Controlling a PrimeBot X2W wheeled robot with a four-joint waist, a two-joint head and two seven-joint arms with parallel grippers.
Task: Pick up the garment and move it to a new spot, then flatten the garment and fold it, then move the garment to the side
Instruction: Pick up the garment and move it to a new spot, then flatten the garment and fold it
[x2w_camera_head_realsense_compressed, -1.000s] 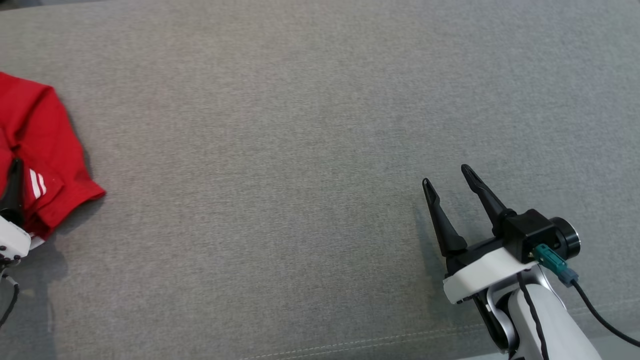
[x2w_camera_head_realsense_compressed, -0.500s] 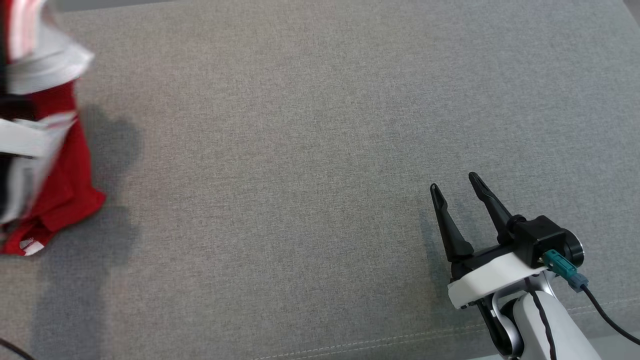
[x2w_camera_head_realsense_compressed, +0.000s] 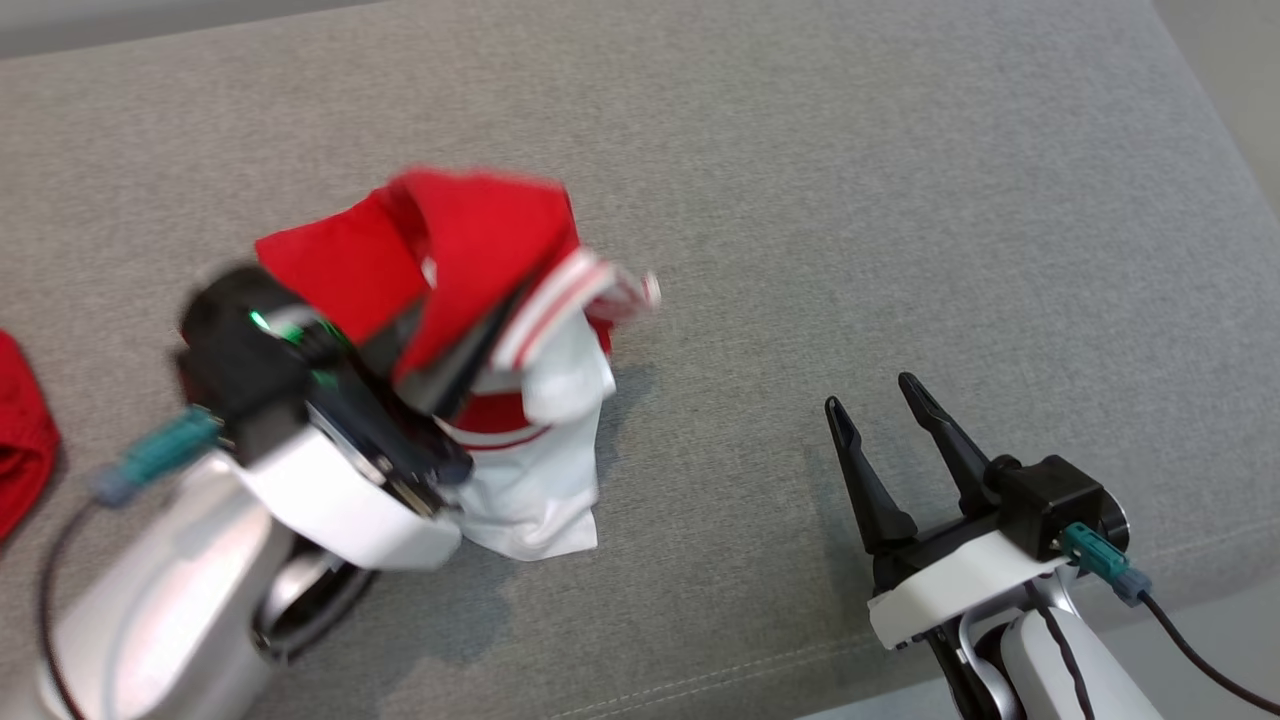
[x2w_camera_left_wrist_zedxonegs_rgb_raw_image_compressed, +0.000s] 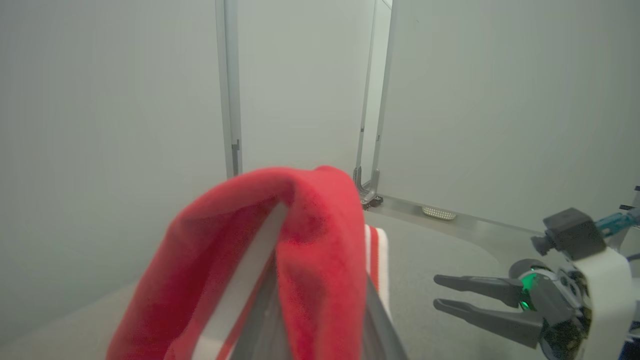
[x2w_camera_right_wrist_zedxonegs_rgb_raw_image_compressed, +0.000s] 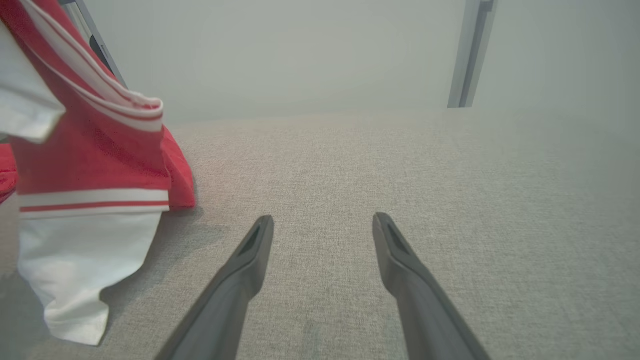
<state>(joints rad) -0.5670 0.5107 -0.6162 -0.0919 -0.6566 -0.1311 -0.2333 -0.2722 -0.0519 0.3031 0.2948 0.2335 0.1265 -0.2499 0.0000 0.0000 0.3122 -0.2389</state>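
The garment (x2w_camera_head_realsense_compressed: 470, 235) is red with white panels and striped trim. It hangs bunched from my left gripper (x2w_camera_head_realsense_compressed: 480, 345), which is shut on it above the grey cushion (x2w_camera_head_realsense_compressed: 800, 180); its white end (x2w_camera_head_realsense_compressed: 545, 490) droops to the surface. In the left wrist view the red garment (x2w_camera_left_wrist_zedxonegs_rgb_raw_image_compressed: 305, 235) drapes over my own fingers and hides their tips. My right gripper (x2w_camera_head_realsense_compressed: 870, 393) stands open to the right of the garment, a hand's width away and holding nothing. The right wrist view has that gripper (x2w_camera_right_wrist_zedxonegs_rgb_raw_image_compressed: 322, 220) over bare cushion, with the garment (x2w_camera_right_wrist_zedxonegs_rgb_raw_image_compressed: 95, 160) hanging at the left.
Another piece of red cloth (x2w_camera_head_realsense_compressed: 20, 445) lies at the cushion's left edge. The cushion's front seam (x2w_camera_head_realsense_compressed: 700, 690) runs along the bottom, and its right edge (x2w_camera_head_realsense_compressed: 1225, 140) slants at the upper right. Pale walls and a door frame (x2w_camera_left_wrist_zedxonegs_rgb_raw_image_compressed: 227, 100) stand behind.
My left gripper has shut on the garment, lifted it and carried it right from the left edge to the middle of the cushion. The right gripper has kept its pose; the camera has shifted slightly.
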